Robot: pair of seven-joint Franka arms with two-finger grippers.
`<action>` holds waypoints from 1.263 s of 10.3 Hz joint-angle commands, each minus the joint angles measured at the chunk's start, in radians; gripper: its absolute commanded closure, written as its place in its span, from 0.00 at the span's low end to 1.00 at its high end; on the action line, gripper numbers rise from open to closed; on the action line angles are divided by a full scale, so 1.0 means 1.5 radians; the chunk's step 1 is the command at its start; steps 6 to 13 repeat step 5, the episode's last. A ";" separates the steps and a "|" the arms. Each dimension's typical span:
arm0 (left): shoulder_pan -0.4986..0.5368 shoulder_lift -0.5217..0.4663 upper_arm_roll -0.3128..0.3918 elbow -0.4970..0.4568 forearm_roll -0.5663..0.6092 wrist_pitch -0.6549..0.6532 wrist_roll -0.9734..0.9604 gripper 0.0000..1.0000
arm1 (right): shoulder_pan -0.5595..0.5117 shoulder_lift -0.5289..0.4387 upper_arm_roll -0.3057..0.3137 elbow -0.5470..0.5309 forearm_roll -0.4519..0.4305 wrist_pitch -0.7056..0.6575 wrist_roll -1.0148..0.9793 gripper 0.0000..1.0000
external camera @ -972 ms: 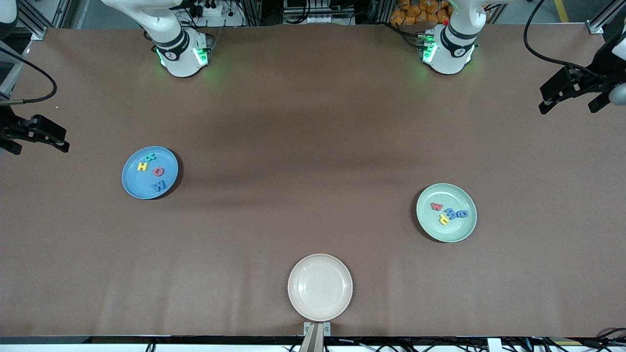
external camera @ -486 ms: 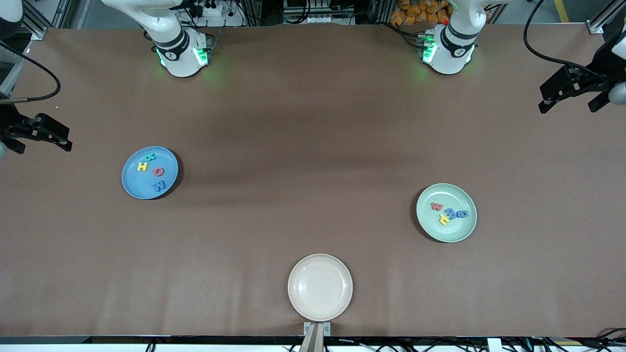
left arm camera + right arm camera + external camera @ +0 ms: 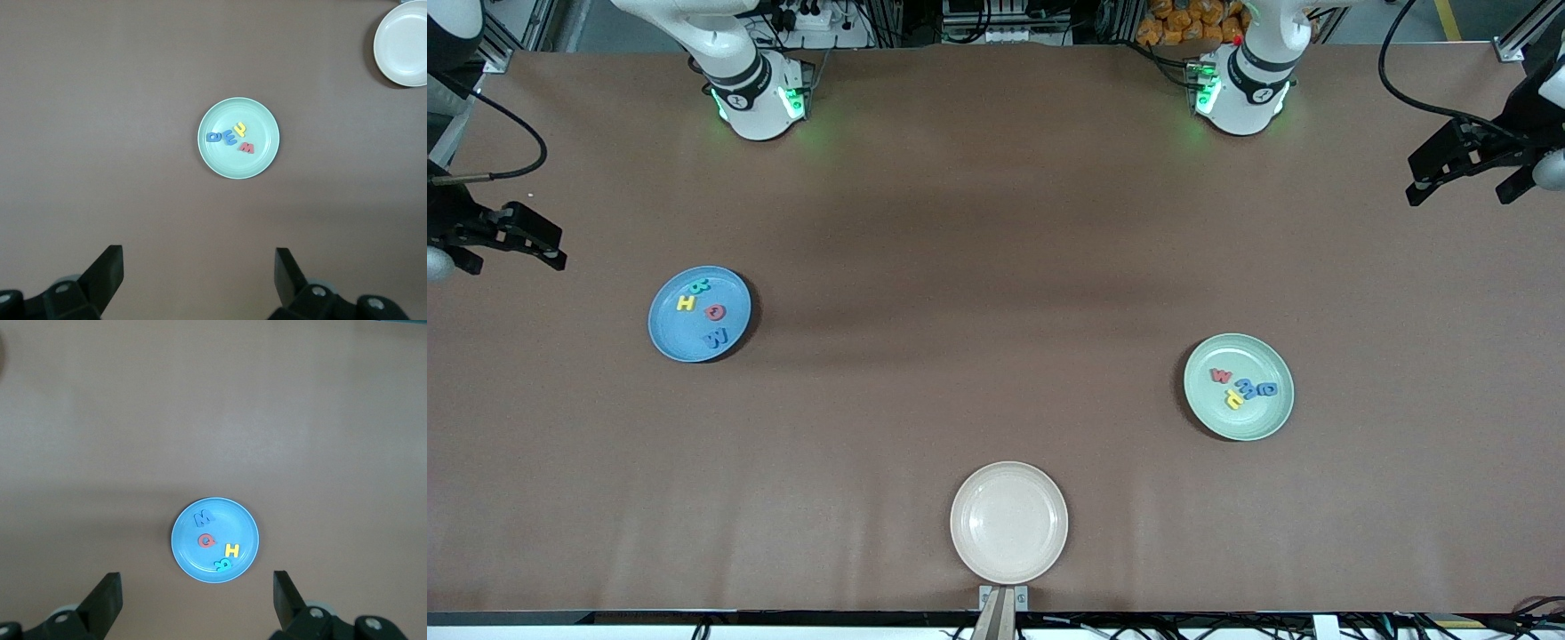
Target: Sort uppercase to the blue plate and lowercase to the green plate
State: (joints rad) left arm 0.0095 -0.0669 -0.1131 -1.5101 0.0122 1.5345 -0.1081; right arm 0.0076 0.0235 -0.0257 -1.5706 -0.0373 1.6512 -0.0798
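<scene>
Sorting looks finished — uppercase point(image 3: 704, 311) on blue plate point(image 3: 665, 333), lowercase point(image 3: 1243, 384) on green plate point(image 3: 1267, 425). Cream plate point(image 3: 1008, 523), at six o'clock, bare. Left gripper point(image 3: 199, 277) and right gripper point(image 3: 197, 600) spread wide, holding nothing — both raised at table ends.

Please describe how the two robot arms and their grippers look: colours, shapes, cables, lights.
Both arms are glossy white with rounded segments, black joint rings and green lights glowing at their bases. The left gripper and right gripper are black and angular, each with two flat fingers. Black cables loop to each wrist.
</scene>
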 commanded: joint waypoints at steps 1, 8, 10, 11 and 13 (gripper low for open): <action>0.002 0.004 -0.001 0.014 -0.009 -0.014 0.016 0.00 | -0.013 -0.025 0.010 -0.029 0.011 0.012 -0.007 0.00; 0.005 0.005 -0.001 0.014 -0.009 -0.014 0.016 0.00 | -0.013 -0.025 0.010 -0.031 0.011 0.012 -0.007 0.00; 0.005 0.005 -0.001 0.014 -0.009 -0.014 0.016 0.00 | -0.013 -0.025 0.010 -0.031 0.011 0.012 -0.007 0.00; 0.005 0.005 -0.001 0.014 -0.009 -0.014 0.016 0.00 | -0.013 -0.025 0.010 -0.031 0.011 0.012 -0.007 0.00; 0.005 0.005 -0.001 0.014 -0.009 -0.014 0.016 0.00 | -0.013 -0.025 0.010 -0.031 0.011 0.012 -0.007 0.00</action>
